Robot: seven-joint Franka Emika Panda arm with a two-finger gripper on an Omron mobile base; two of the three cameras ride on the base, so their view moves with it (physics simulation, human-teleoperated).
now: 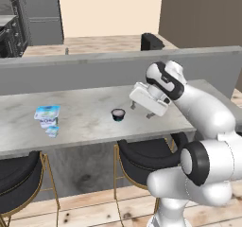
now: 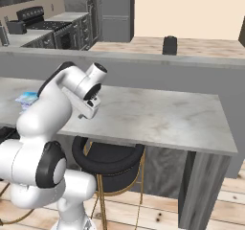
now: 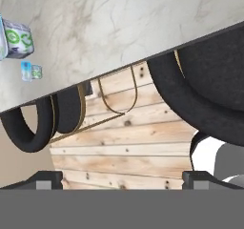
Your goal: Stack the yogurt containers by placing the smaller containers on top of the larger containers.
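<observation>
On the marble counter [image 1: 90, 122], the pale-blue-and-white boxy tub [image 1: 47, 115] stands at the left, and the tiny pale-blue pack [image 1: 52, 131] lies just in front of it. The small dark round cup [image 1: 118, 114] stands alone mid-counter. My gripper [image 1: 142, 111] hovers just right of the cup, above the counter's front part, open and holding nothing. The hand view looks past the counter edge: tub [image 3: 14, 41] and tiny pack [image 3: 31, 71] sit at its left, and the fingertips [image 3: 47, 178] are spread wide. In the right base view the tub [image 2: 27, 98] peeks out behind the arm.
Black-cushioned bar stools [image 1: 142, 157] with gold legs stand under the counter's front edge, another at the left [image 1: 16, 183]. A raised grey ledge [image 1: 94, 70] runs behind the counter. The counter's right half [image 2: 162, 116] is bare marble. A stove [image 2: 33, 30] stands far back.
</observation>
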